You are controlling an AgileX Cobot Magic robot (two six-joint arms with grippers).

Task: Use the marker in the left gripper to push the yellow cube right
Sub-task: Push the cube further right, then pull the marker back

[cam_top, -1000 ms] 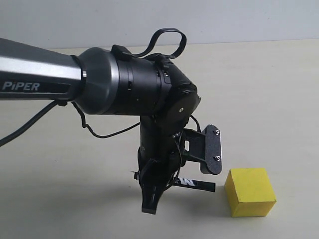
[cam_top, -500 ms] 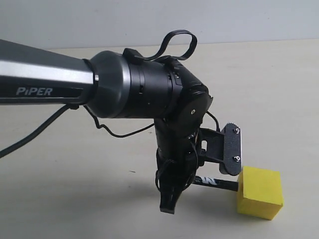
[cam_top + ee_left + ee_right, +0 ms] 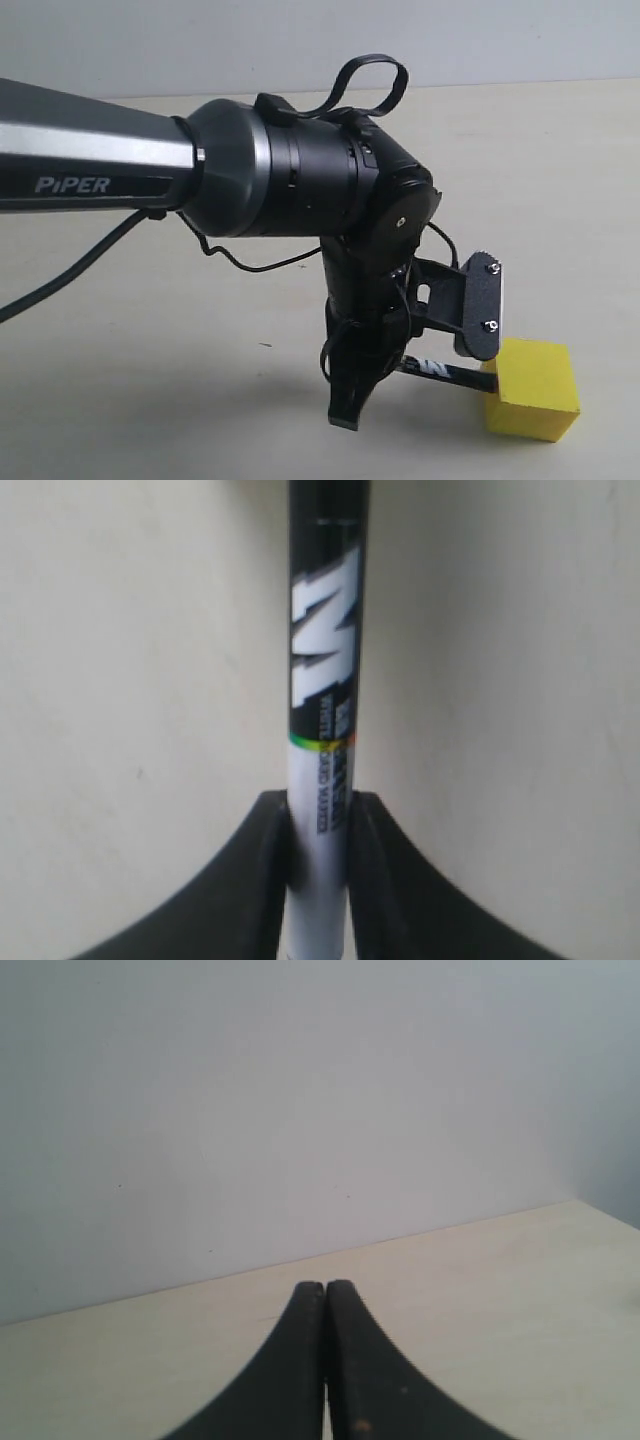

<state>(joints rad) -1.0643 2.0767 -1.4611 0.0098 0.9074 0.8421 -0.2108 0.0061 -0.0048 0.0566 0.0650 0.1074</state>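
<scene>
Marker (image 3: 441, 371) half hidden inside left gripper (image 3: 318, 830), against yellow cube (image 3: 535, 402)

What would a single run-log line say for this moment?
left claw: shut on marker | marker tip: touching yellow cube | cube: on table | right claw: shut, empty

The surface (image 3: 150, 380) lies open to the right of the yellow cube (image 3: 535, 395) and behind it, up to the wall (image 3: 300, 40) at the far edge. On the cube's left side the marker (image 3: 440, 372) touches it, and the left gripper (image 3: 350, 402) and bulky arm (image 3: 250, 180) block that side.
</scene>
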